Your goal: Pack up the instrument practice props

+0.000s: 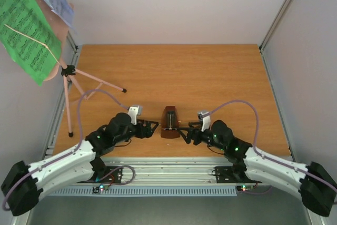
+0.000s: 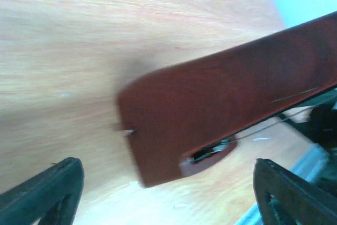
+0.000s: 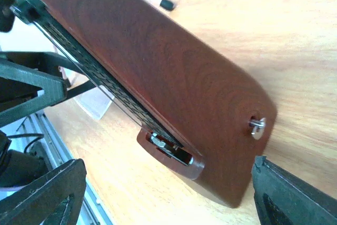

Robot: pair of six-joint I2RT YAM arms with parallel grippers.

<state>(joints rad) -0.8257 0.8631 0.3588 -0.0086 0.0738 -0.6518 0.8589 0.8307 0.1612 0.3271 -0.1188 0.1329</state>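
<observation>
Fingers [image 2: 47,191] of the left gripper [image 1: 151,128] are standing apart, right gripper [image 1: 185,131] fingers [image 3: 295,193] likewise, both flanking the metronome [image 1: 169,123] without clamping it; it's sitting on the table [image 1: 210,72] near its front edge.

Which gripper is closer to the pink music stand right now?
Left. The left gripper is between the music stand and the metronome. The right gripper is on the metronome's far side, farther from the stand.

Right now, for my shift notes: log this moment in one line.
metronome: on table, unheld | left tool: open beside it | right tool: open, opposite side | music stand: standing, sheets on it
</observation>
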